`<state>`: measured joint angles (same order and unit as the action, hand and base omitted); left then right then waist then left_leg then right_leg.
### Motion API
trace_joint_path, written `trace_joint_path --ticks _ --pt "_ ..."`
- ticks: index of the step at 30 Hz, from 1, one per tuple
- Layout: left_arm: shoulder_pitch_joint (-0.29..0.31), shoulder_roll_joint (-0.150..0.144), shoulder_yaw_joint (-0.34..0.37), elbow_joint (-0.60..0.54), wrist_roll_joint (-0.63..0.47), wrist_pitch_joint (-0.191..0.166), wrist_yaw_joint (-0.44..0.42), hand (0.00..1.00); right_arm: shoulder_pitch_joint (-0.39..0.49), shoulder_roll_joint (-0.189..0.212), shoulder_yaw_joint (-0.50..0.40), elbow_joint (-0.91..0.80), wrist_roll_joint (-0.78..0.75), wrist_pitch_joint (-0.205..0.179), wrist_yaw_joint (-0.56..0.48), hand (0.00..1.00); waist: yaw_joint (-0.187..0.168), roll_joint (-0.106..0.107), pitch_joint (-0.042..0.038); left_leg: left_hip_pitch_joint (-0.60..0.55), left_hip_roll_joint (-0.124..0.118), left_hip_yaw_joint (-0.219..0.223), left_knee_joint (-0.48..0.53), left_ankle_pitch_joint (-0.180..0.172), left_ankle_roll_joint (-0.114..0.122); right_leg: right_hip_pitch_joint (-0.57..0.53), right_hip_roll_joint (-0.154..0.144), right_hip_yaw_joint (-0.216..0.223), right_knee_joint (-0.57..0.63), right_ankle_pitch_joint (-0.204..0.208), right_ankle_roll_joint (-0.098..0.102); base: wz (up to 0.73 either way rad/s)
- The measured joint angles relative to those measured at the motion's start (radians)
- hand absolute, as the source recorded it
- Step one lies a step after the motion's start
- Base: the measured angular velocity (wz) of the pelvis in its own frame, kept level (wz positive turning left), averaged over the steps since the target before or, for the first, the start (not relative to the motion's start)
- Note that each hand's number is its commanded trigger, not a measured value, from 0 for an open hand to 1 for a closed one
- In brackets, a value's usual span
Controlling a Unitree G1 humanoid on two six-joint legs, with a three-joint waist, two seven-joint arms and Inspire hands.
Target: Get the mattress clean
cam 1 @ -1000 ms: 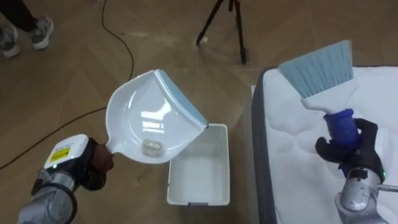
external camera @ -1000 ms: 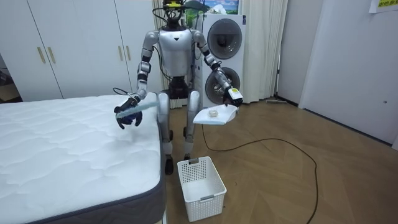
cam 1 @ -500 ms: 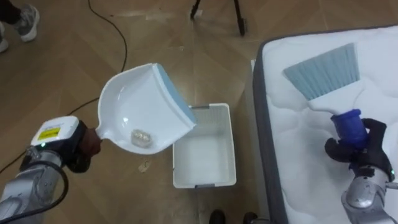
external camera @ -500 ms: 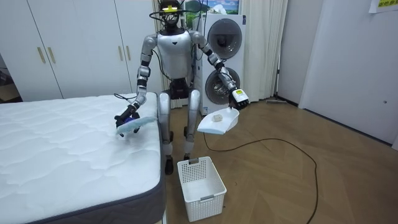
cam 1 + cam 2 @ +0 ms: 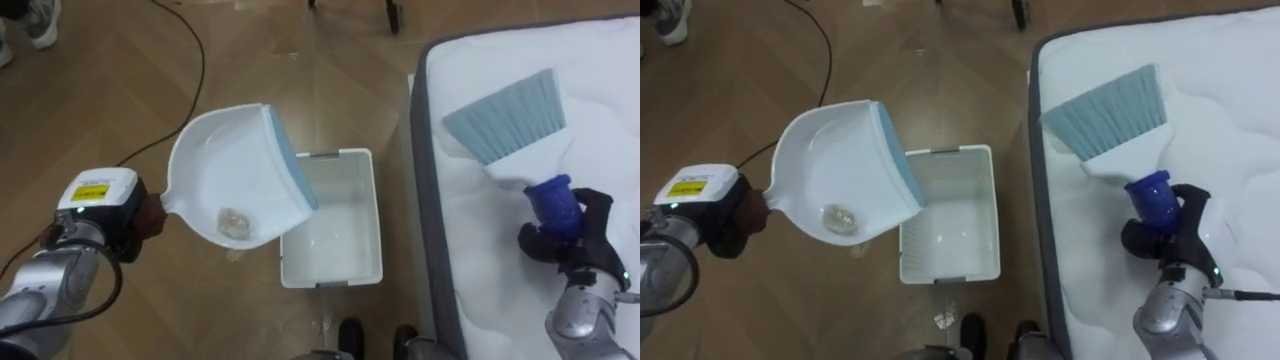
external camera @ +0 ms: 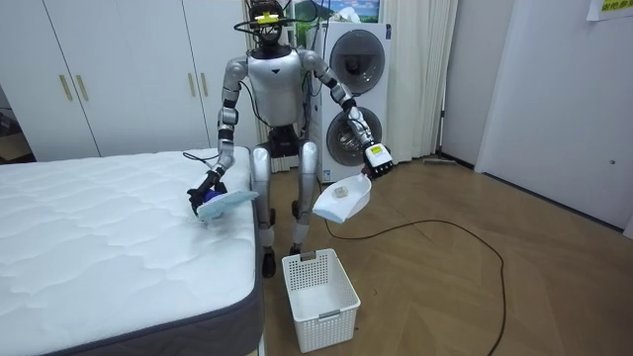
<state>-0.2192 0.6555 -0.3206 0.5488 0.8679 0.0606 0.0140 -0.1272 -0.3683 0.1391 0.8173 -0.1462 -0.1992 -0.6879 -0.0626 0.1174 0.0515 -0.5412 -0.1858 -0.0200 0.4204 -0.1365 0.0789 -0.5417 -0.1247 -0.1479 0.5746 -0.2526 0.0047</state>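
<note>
Wood floor [image 6: 465, 297], herringbone pattern. Stacked washing machines [image 6: 354, 74] directly behind the left hand [image 5: 148, 215]; cream curtain [image 6: 420, 79] just past them. White wardrobe doors [image 6: 109, 79] at back. Plain white wall [image 6: 564, 99].

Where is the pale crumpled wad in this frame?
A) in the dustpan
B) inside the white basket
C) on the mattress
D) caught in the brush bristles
A: the wad lies in the dustpan held by the left robot hand near the basket, which looks empty; the right robot hand holds the brush over the mattress.
</note>
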Motion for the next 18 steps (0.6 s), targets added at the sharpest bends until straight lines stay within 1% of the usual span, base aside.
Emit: trace_joint_path --ticks 2,3,4,5,6,9,12,14,17,18 --pt "-0.003 0.003 -0.001 0.000 -0.001 0.001 -0.010 1.00 0.000 0.000 0.006 0.000 0.000 0.000 -0.015 0.00 -0.006 0.006 -0.0008 0.000 -0.001 -0.001 -0.003 0.004 0.007 -0.001 0.000 0.000 0.001 0.000 0.000 0.04" --pt "-0.007 0.004 -0.001 0.000 -0.001 0.002 -0.019 1.00 0.000 0.000 0.008 0.000 0.000 -0.001 -0.027 0.00 -0.010 0.012 -0.0005 0.000 -0.001 -0.001 -0.007 0.008 0.029 -0.004 0.000 0.000 0.004 0.000 0.000 0.00" --pt "-0.010 0.008 -0.001 -0.001 -0.001 0.002 -0.026 1.00 -0.001 0.000 0.013 0.000 0.001 -0.001 -0.035 0.00 -0.011 0.016 -0.0012 -0.001 -0.001 -0.001 -0.010 0.013 0.067 -0.013 0.002 0.003 0.013 -0.002 0.000 -0.03" --pt "-0.011 0.010 -0.001 0.000 -0.001 0.002 -0.027 1.00 -0.002 -0.001 0.017 0.000 0.001 -0.001 -0.037 0.00 -0.014 0.018 -0.0012 -0.003 -0.002 0.000 -0.010 0.016 0.086 -0.017 0.002 0.005 0.019 -0.004 -0.001 -0.05" --pt "-0.015 0.014 -0.002 -0.001 -0.001 0.002 -0.027 1.00 0.000 -0.001 0.024 0.000 0.001 -0.001 -0.040 0.00 -0.016 0.019 -0.0008 -0.007 -0.002 0.002 -0.010 0.018 0.091 -0.025 0.002 0.009 0.024 -0.005 -0.001 -0.04" --pt "-0.019 0.025 -0.019 -0.002 0.000 0.002 -0.027 1.00 0.002 -0.001 0.040 0.000 0.001 0.000 -0.042 0.00 -0.020 0.023 -0.0013 -0.011 -0.002 0.010 -0.010 0.019 0.093 -0.035 0.000 0.014 0.034 -0.006 -0.001 -0.05" --pt "-0.019 0.026 -0.024 -0.002 0.000 0.002 -0.031 1.00 0.001 0.000 0.041 0.002 0.001 0.000 -0.042 0.00 -0.020 0.030 -0.0021 -0.011 -0.003 0.014 -0.011 0.020 0.093 -0.039 -0.001 0.019 0.038 -0.006 -0.001 -0.04" --pt "-0.019 0.027 -0.025 -0.003 -0.001 0.003 -0.040 1.00 -0.001 0.001 0.041 0.007 0.001 0.000 -0.042 0.00 -0.020 0.031 -0.0023 -0.011 -0.006 0.018 -0.011 0.020 0.094 -0.049 -0.008 0.020 0.056 -0.009 -0.001 0.00" --pt "-0.019 0.035 -0.039 -0.009 -0.001 0.009 -0.057 1.00 -0.003 0.001 0.042 0.007 0.003 0.003 -0.042 0.00 -0.021 0.031 -0.0027 -0.022 -0.010 0.031 -0.008 0.021 0.096 -0.072 -0.015 0.033 0.081 -0.016 0.001 -0.03" --pt "-0.019 0.036 -0.047 -0.011 -0.001 0.018 -0.070 1.00 -0.003 0.001 0.046 0.005 0.007 0.006 -0.042 0.00 -0.021 0.031 -0.0027 -0.026 -0.012 0.036 -0.007 0.022 0.097 -0.080 -0.017 0.037 0.088 -0.018 0.001 -0.07"
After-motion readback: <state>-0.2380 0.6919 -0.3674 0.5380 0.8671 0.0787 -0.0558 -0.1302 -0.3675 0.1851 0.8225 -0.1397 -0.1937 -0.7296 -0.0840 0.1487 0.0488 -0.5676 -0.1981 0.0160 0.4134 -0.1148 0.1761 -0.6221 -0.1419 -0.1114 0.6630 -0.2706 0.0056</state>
